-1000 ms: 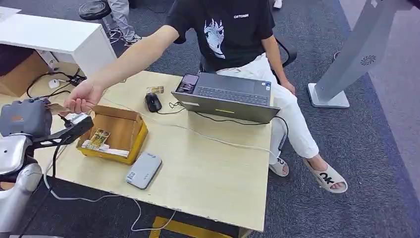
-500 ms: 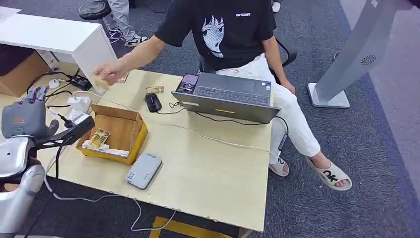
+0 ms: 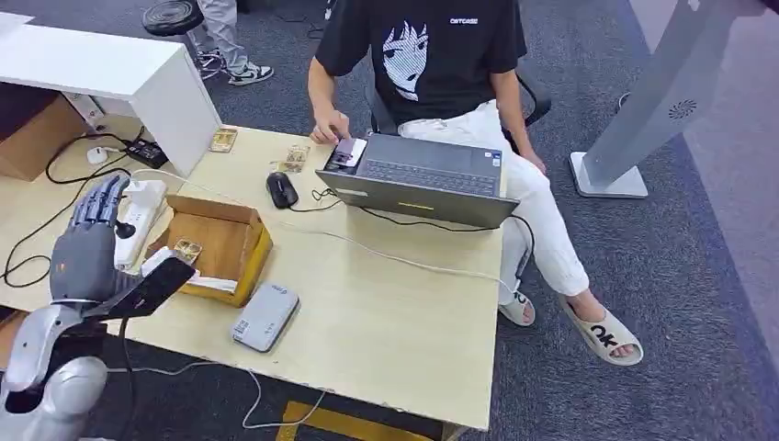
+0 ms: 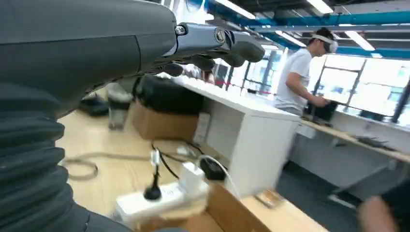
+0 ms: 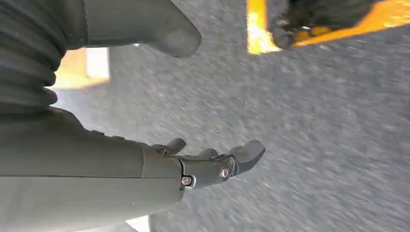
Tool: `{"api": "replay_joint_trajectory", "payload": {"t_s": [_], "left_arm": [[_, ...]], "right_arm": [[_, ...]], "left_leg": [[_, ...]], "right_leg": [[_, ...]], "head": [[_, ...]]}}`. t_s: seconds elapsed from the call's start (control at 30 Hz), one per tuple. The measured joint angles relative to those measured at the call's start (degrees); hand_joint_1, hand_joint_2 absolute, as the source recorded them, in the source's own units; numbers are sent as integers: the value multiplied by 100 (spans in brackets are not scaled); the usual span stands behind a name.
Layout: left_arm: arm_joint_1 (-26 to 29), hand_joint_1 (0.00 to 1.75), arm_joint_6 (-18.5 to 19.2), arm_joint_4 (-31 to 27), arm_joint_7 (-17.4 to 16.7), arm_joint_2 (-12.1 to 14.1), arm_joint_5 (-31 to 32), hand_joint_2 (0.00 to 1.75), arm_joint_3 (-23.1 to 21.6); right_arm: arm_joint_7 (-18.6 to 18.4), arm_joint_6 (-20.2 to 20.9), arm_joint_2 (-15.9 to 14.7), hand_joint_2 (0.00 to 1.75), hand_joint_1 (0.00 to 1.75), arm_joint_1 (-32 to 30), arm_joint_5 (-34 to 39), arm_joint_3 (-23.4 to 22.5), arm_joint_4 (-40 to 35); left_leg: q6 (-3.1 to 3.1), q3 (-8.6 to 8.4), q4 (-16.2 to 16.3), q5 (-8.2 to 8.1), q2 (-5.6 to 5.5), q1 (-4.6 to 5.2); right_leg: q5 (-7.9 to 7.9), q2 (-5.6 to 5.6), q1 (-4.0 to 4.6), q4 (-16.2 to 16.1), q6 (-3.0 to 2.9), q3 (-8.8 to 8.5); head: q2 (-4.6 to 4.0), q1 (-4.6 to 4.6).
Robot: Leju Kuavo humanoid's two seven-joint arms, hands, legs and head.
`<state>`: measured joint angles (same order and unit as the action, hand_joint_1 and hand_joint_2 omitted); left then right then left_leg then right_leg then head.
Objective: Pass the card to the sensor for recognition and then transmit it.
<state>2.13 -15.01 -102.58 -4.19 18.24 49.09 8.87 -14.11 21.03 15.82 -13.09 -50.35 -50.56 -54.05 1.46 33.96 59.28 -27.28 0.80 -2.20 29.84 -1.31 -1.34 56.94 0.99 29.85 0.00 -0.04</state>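
My left hand (image 3: pixel 87 246) hovers over the table's left side beside the open cardboard box (image 3: pixel 246 241), fingers stretched out and apart, nothing in it. In the left wrist view its fingers (image 4: pixel 212 42) reach out above the white power strip (image 4: pixel 159 199). One card (image 3: pixel 223 140) lies at the table's far left corner, another (image 3: pixel 296 156) near the mouse (image 3: pixel 281 189), and one (image 3: pixel 186 250) lies inside the box. The grey card sensor (image 3: pixel 266 315) lies flat in front of the box. My right hand (image 5: pixel 208 162) hangs over the carpet, fingers loosely apart and empty.
A seated person touches a phone (image 3: pixel 347 153) beside the open laptop (image 3: pixel 424 179). Cables run across the table (image 3: pixel 395 322). A power strip (image 3: pixel 140 211) lies left of the box. A white desk (image 3: pixel 101 66) stands far left, a grey kiosk base (image 3: pixel 608 179) at right.
The person took the card from my left hand, drew the arm back and set the card near the mouse. My left hand moved sideways and its fingers spread out.
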Motion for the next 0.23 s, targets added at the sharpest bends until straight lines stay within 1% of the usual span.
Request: {"api": "replay_joint_trajectory", "payload": {"t_s": [0.07,0.13,0.23], "left_arm": [[452,0,-186,-470,315,-259,-567,175,179],[796,0,-389,-831,717,-514,-946,175,389],[1176,0,-689,-1222,1191,-913,-1007,175,803]], "right_arm": [[-140,0,4,175,0,-188,280,260,-127],[-195,0,7,175,0,-315,454,473,-224],[-184,0,9,175,0,-427,582,698,-326]], "left_leg": [[-1,0,0,-9,8,0],[-2,1,0,-13,7,0],[-1,-1,-1,-14,8,-1]], "right_leg": [[8,7,0,-1,0,2],[10,4,0,-2,0,2],[16,3,1,-2,-3,3]], "head": [[0,2],[0,2],[0,2]]}}
